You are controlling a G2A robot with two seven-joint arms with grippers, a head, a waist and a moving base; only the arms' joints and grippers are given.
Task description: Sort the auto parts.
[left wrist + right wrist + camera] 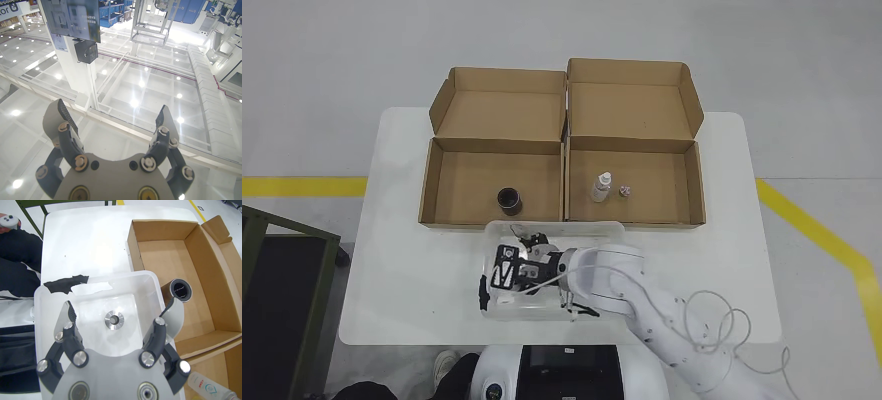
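My right gripper (119,305) hung over the clear bin (122,274), jaws spread wide, gripping nothing; the metal ring (114,320) lay inside this bin. My left gripper (112,104) had its jaws also spread wide, empty.

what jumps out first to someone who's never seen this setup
The right gripper hangs open over a clear bin at the table's near edge, a silver metal ring lying on the bin's floor below it. Behind the bin stand two open cardboard boxes: the left box holds a dark cylinder, the right box a small white bottle. The left gripper, also open, faces a ceiling.
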